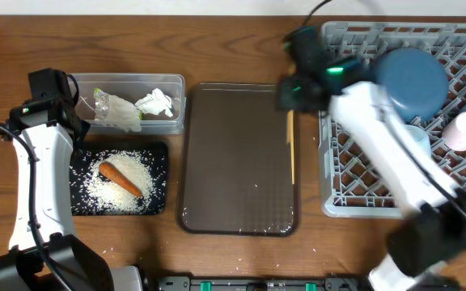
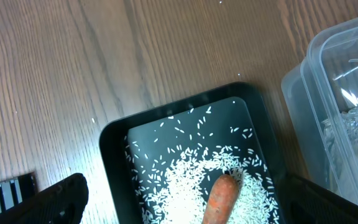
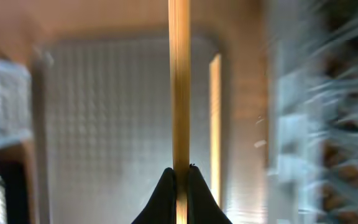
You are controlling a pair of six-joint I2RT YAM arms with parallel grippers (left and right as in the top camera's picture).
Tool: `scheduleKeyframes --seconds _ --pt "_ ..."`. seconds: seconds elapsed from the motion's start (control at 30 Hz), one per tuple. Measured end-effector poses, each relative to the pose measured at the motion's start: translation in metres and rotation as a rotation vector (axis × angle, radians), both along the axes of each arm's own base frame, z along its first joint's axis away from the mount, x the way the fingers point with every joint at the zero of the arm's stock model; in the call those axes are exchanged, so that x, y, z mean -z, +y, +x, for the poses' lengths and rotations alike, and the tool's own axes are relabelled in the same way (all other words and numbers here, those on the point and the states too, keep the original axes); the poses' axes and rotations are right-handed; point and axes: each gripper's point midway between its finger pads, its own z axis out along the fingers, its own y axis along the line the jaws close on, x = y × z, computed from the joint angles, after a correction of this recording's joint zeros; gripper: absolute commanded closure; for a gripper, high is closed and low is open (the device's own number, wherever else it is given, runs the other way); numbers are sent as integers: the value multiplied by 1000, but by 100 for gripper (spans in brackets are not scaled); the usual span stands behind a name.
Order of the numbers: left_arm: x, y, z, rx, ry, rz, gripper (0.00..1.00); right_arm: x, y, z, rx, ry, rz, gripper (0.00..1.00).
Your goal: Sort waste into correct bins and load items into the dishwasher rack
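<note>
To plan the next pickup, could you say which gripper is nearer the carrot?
Left. The left gripper hangs open near the carrot, at its black tray; the right gripper, shut on a chopstick, is across the brown tray.

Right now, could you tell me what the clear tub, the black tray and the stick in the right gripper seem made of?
Clear tub: likely thin plastic, see-through, glossy walls.
Black tray: probably plastic, smooth dark surface with a soft sheen; could be coated metal.
Chopstick held in the right gripper: seemingly wood or bamboo, pale tan, matte, faint lengthwise streaks.
</note>
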Motion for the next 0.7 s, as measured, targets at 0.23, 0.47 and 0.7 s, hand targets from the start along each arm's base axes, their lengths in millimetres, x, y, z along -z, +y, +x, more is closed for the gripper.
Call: scheduleKeyframes --seconds 0.23,0.47,0.7 --pt "0 0 0 0 0 0 1 -26 -81 17 67 -78 -71 99" --pt "0 0 0 0 0 0 1 21 -100 27 43 25 -127 92" --pt "0 0 0 0 0 0 1 73 -96 34 10 141 -143 32"
